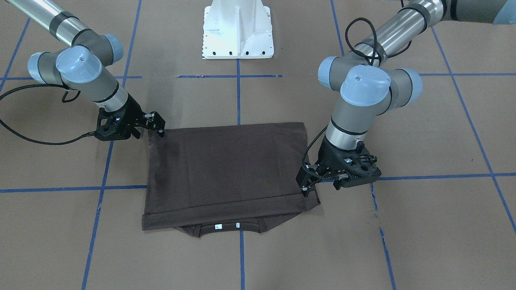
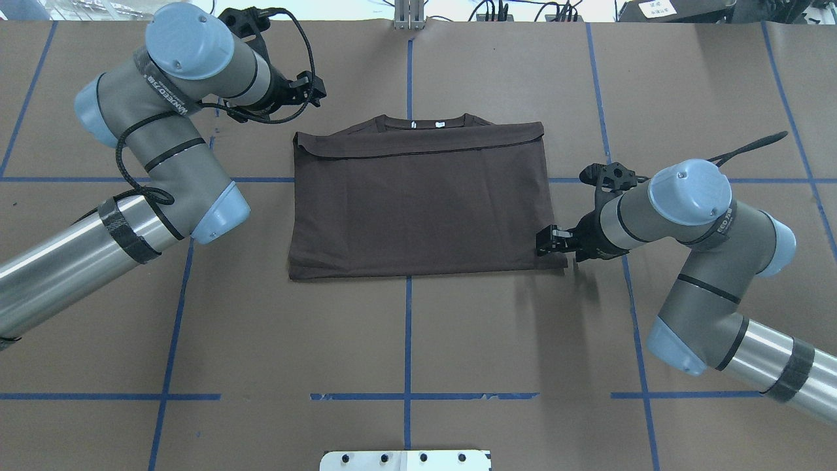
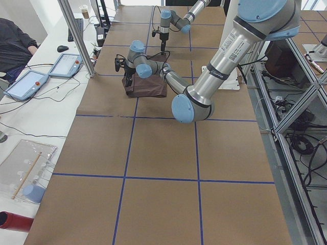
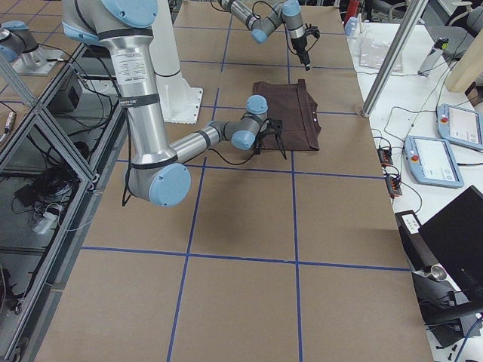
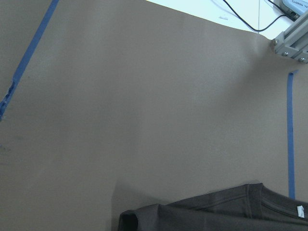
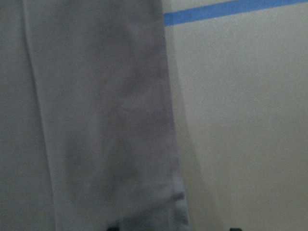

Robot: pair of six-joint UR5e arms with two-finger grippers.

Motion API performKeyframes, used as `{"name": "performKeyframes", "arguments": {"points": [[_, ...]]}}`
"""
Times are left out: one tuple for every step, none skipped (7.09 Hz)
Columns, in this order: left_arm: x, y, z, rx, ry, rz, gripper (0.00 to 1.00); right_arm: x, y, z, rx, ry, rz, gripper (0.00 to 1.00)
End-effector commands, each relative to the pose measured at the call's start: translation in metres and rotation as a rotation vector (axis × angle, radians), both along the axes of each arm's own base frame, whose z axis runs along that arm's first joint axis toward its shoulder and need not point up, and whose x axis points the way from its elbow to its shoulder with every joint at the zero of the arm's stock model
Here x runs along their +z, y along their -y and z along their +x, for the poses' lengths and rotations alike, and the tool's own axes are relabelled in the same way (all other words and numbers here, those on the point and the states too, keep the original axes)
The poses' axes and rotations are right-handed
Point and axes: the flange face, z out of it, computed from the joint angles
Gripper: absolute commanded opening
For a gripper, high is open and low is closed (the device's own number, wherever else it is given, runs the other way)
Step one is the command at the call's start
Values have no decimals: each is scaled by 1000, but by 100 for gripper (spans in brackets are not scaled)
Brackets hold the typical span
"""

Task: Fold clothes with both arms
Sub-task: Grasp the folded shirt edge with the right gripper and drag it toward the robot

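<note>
Overhead exterior view gives the clearest layout: the T-shirt (image 2: pixel 418 203) lies flat in the middle of the counter (image 2: pixel 418 340), folded into a neat rectangle. Its collar (image 2: pixel 425 122) is on the side far from my base, and one folded edge runs across the cloth just below the collar. Blue tape lines (image 2: pixel 408 340) cross the brown counter.

My left arm (image 2: pixel 170 131) reaches to the far left corner of the shirt, the corner at the collar side. The left jaws are near this corner. In the overhead view they look a little apart from the cloth, while in the front-facing view they stand right at its edge, so I cannot tell if they touch it. The left jaws are spread. The left wrist view looks down on bare counter, with this corner and part of the collar at its lower border.

My right arm (image 2: pixel 686 216) comes in low from the other side. The right jaws are at the right edge of the shirt, close to the near corner. In the right wrist view the cloth fills the left part, very close and blurred. The two tips of these jaws show at the lower border, well apart, with the cloth edge between them. So the right jaws are spread and hold nothing.
</note>
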Motion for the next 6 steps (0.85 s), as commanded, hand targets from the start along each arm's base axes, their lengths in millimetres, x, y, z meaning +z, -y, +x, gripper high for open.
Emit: {"name": "performKeyframes", "arguments": {"points": [[-4,-2,-3,-2,-8,6,100,2,0,-1,-9,-6,9,5],[-3,-3,-4,-3,-9,5,100,1,5,4,-5,-2,9,0],[-3,-3,-4,-3,-10,6,100,1,5,6,-3,1,10,0],[-3,-3,-4,-3,-10,6,99,1,3,14,2,9,15,0],[-3,-3,-4,-3,-10,6,99,0,-29,20,-37,18,21,0],[-3,-3,-3,-3,-9,7,99,2,-91,29,-118,22,26,0]]}}
